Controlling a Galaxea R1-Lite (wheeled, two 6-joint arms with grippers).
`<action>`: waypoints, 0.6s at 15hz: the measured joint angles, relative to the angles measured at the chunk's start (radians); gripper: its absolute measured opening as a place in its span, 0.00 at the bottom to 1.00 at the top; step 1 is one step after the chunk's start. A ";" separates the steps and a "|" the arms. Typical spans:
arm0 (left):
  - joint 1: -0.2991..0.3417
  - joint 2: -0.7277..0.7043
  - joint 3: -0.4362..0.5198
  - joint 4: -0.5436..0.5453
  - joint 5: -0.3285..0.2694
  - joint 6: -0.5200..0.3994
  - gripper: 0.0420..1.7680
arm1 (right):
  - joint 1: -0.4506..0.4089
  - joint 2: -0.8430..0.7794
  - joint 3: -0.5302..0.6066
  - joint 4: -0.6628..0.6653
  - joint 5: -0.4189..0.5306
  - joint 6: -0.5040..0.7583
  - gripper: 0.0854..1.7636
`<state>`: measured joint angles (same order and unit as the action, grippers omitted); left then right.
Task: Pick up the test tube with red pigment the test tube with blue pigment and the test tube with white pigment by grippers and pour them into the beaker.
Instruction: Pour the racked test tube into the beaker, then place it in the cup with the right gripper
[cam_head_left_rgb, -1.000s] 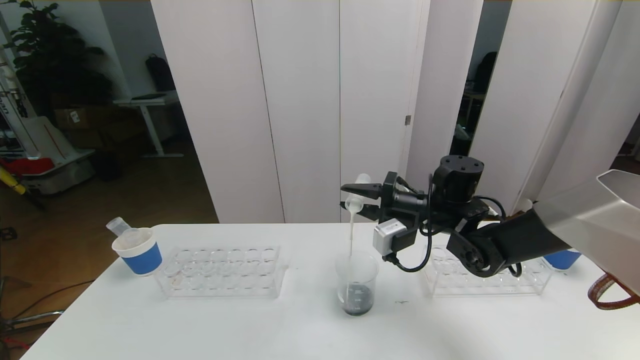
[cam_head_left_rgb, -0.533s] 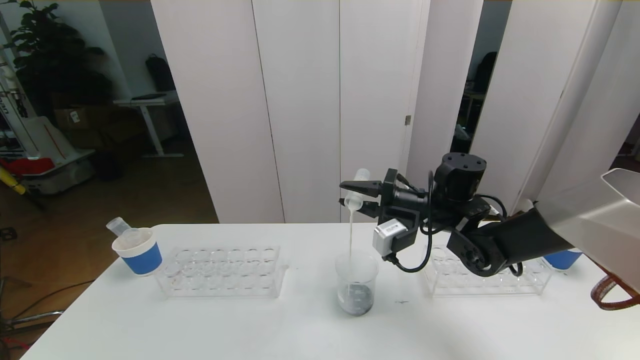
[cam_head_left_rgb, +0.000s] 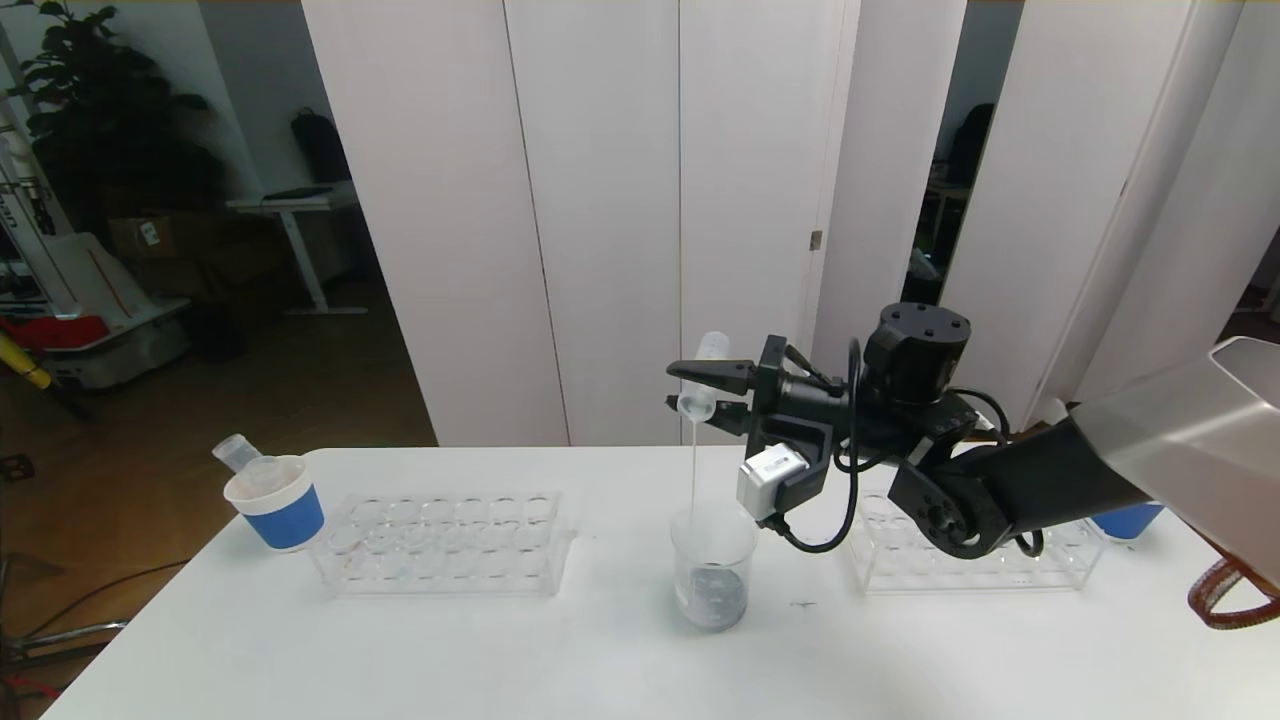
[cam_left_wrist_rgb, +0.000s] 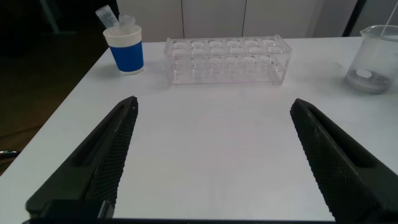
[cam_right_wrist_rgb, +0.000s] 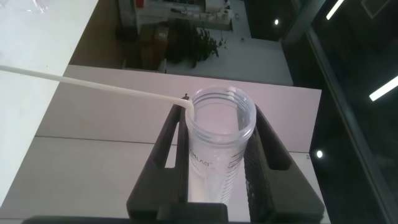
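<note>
Stream thinned, right claw (cam_head_left_rgb: 697, 392) clamps tipped clear plastic white-pigment tube (cam_head_left_rgb: 702, 375) over glass beaker (cam_head_left_rgb: 712, 565), left claw (cam_left_wrist_rgb: 214, 155) wide.

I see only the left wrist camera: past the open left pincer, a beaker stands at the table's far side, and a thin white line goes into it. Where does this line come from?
Observer: From the test tube with white pigment, tipped mouth-down high above the beaker.
Operator: Who holds the tube?
Observer: The right pincer, shut on it from the side.
Operator: Is the tube empty?
Observer: Not yet. The right wrist view shows white liquid in it, and the stream leaves at its lip.
</note>
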<state>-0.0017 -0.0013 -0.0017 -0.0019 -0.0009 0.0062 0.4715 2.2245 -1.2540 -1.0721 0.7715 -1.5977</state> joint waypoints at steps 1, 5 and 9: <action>0.000 0.000 0.000 0.000 0.000 0.000 0.99 | 0.000 0.000 0.000 0.000 0.000 0.000 0.29; 0.000 0.000 0.000 0.000 0.000 0.000 0.99 | -0.003 -0.003 -0.002 -0.011 0.006 0.001 0.29; 0.000 0.000 0.000 0.000 0.000 0.000 0.99 | -0.004 -0.013 0.002 -0.013 0.006 0.002 0.29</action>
<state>-0.0017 -0.0013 -0.0017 -0.0017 -0.0009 0.0057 0.4674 2.2115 -1.2521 -1.0853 0.7772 -1.5957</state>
